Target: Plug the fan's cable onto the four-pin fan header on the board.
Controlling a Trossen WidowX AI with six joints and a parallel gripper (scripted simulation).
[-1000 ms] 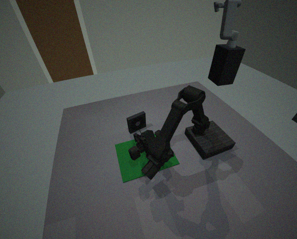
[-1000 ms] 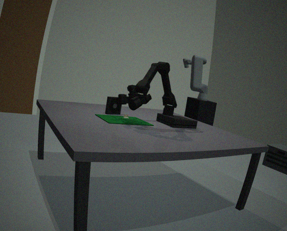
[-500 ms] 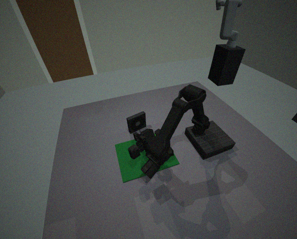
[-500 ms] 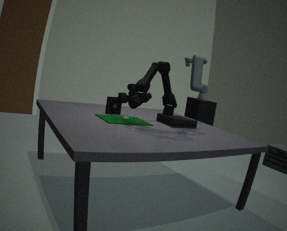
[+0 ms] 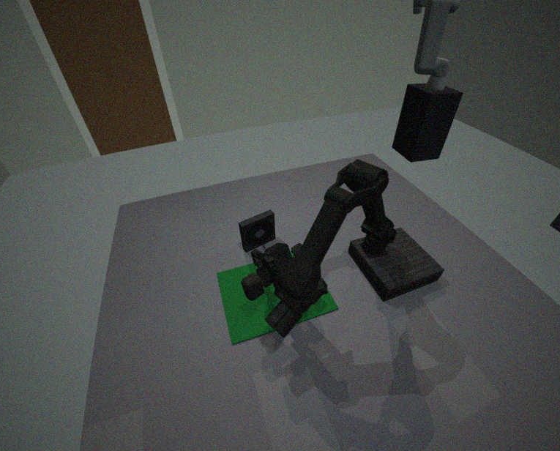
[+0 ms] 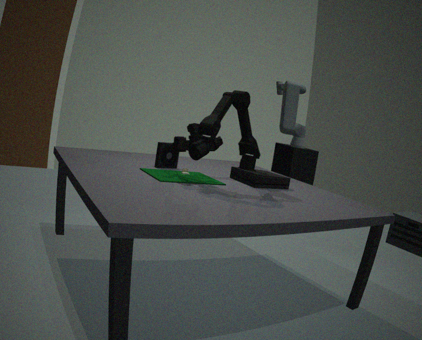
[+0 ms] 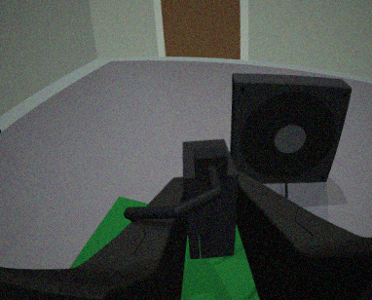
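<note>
My gripper point(image 7: 208, 185) is shut on the fan's dark plug point(image 7: 211, 243), with a bent stub of cable on its near face. The arm points away from its base, and the gripper is tilted well toward level, above the green board point(image 5: 236, 320) point(image 6: 203, 179) point(image 7: 100, 234). The pale four-pin header point(image 6: 185, 171) stands on the board, apart from the plug and below the arm. The arm hides it in the top view. The square black fan point(image 5: 257, 233) point(image 6: 166, 156) point(image 7: 290, 138) stands upright beyond the board; its thin cable point(image 7: 286, 190) drops from its lower edge.
The arm's wooden-looking base block point(image 5: 401, 266) point(image 6: 258, 177) sits on the table point(image 5: 173, 388) point(image 6: 138, 205) to the right of the board. A pale robot arm point(image 5: 430, 39) point(image 6: 289, 106) on a dark pedestal point(image 5: 425, 121) point(image 6: 294, 160) stands behind the table.
</note>
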